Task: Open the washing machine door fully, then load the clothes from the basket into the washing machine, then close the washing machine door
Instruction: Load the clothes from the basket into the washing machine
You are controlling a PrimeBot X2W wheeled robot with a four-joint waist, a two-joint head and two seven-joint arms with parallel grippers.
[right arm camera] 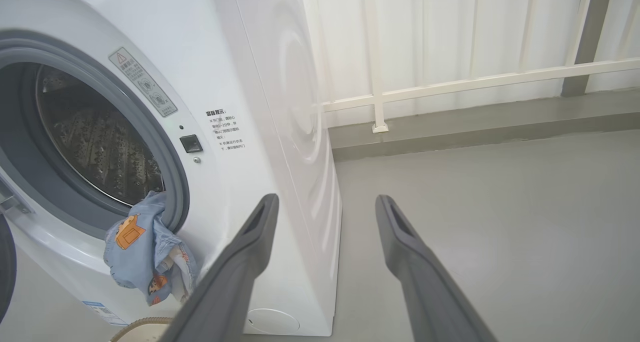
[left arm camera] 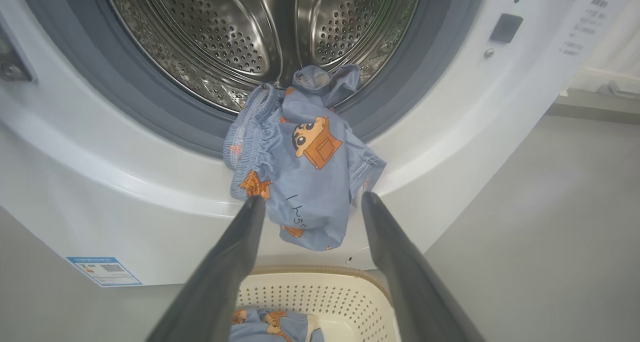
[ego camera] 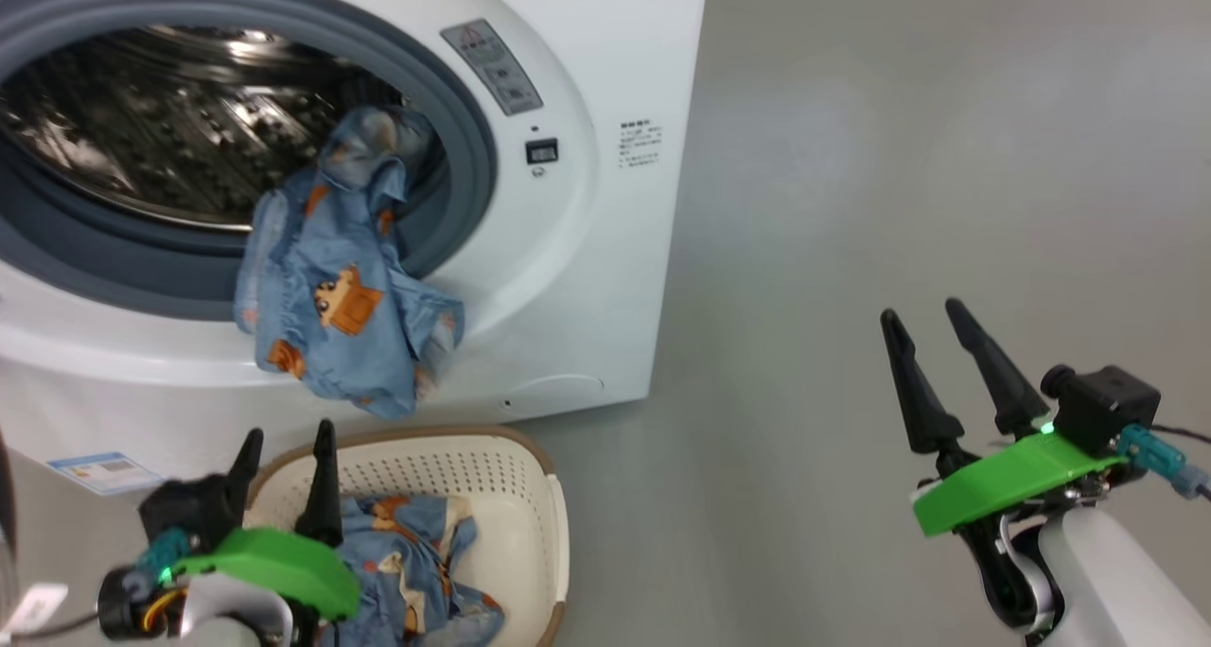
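Clothes, hanging piece (ego camera: 331, 297): blue, bear print; caught at the drum (ego camera: 142, 127) mouth, draped over the gasket (ego camera: 464, 155) and down the washer (ego camera: 605, 79) front, hem just above the basket (ego camera: 544, 496).
Clothes, heap (ego camera: 416, 562): same print; lying in the basket's near part.
Basket: cream, perforated, brown rim; on the floor (ego camera: 899, 155), close against the washer front.
Washer: white, mouth open; blue label (ego camera: 102, 470) low on the front.
Left end effector (ego camera: 289, 431): fingers spread, pinching nothing; above the basket's left rim, pointing toward the hanging piece.
Right end effector (ego camera: 918, 308): fingers spread, empty; above bare floor, well right of the washer.
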